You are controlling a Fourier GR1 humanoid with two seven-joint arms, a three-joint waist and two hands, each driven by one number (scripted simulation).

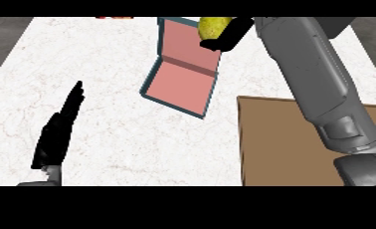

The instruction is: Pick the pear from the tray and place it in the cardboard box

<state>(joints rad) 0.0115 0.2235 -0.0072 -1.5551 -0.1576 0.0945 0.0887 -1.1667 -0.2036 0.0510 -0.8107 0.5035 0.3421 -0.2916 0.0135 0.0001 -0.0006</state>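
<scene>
A yellow-green pear [211, 27] shows at the top of the head view, with my right hand [229, 36] curled round it above the far end of the cardboard box. The box [180, 84] is pink inside with a dark teal rim and lies tilted across the middle of the white counter. A brown tray fills the lower right, partly hidden by my grey right forearm. My left hand [57, 131] rests open at the lower left, fingers straight and pointing up the counter.
The white marble counter [103, 63] spreads to the left of the cardboard box. A small red and orange thing [114, 17] peeks in at the top edge, left of the box. My right forearm [316, 78] crosses above the tray.
</scene>
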